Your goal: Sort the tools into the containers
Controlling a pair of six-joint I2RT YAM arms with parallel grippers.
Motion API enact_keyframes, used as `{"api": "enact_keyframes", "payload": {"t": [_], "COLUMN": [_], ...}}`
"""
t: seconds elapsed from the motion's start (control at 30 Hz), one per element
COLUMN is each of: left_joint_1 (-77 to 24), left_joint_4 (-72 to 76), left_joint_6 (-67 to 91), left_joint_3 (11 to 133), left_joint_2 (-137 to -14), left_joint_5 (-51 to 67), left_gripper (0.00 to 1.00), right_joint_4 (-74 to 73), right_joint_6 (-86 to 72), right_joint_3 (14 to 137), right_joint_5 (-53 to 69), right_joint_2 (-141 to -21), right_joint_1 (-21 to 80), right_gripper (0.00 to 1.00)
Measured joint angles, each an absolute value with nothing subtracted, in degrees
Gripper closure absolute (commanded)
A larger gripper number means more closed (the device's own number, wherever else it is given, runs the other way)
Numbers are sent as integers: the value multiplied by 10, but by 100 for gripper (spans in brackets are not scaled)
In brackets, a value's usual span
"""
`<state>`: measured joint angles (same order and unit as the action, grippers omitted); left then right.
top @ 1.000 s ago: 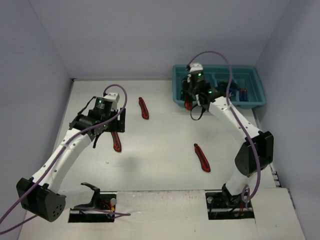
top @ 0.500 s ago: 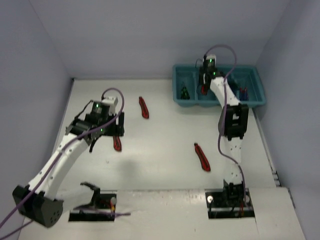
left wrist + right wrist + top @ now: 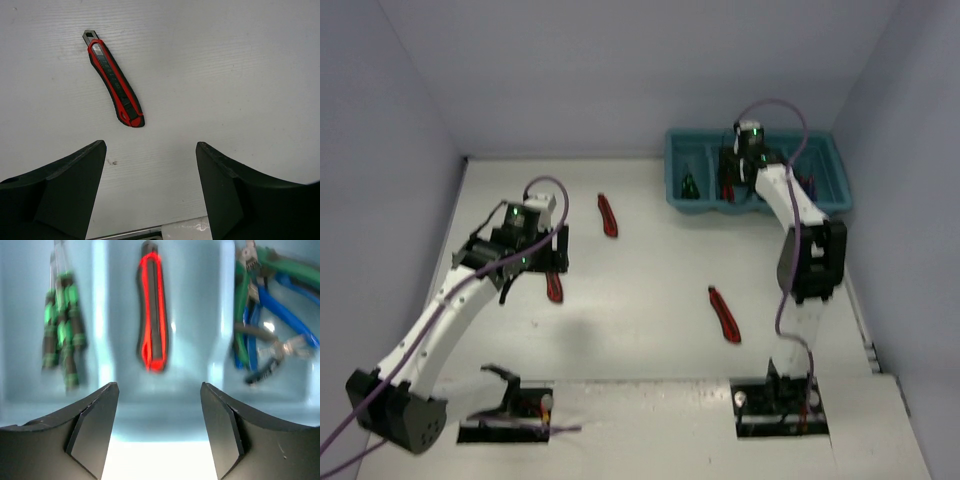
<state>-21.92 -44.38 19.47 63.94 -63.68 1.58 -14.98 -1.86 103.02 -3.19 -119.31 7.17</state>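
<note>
The teal tray sat at the 1 o'clock corner of the white tabletop. The right jaws hung over it, spread wide and holding nothing, and their dark fingers framed the tray's near wall. In the right wrist view a red-and-black utility knife lay lengthwise in the compartment straight beyond the gap, at 12 o'clock, touching neither finger. The compartment at 9 o'clock of it held green-handled screwdrivers. The one at 3 o'clock held a tangle of blue- and green-handled pliers.

The left jaws were likewise open and empty, over the 9 o'clock side of the tabletop. From the left wrist, a second knife lay flat at 11 o'clock of the gap, apart from both fingers, its metal tip pointing to 11 o'clock. Two more lay loose on the tabletop: a third knife at 11 o'clock of the centre and a fourth knife at 4 o'clock, well apart from each other and from the tray.
</note>
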Motion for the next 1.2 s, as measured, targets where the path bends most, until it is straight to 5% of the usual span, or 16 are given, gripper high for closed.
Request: {"api": "enact_keyframes", "payload": {"t": [0.33, 0.93, 1.03, 1.2], "left_joint_1": [-216, -216, -216, -216], "left_joint_4": [-446, -444, -444, -444], "left_joint_6": [185, 174, 174, 174], "left_joint_3": [673, 701, 701, 700], "left_joint_2": [-685, -707, -707, -707], "left_joint_5": [14, -16, -16, -16], "left_gripper": [30, 30, 30, 30], "right_joint_4": [-163, -215, -216, -216], "right_joint_6": [-29, -179, -189, -197], "right_joint_3": [664, 465, 456, 449], "right_joint_5": [41, 70, 70, 65], "right_joint_2": [-888, -864, -865, -869], "right_joint_1": [119, 200, 209, 235], "right_gripper": [34, 31, 36, 72]}}
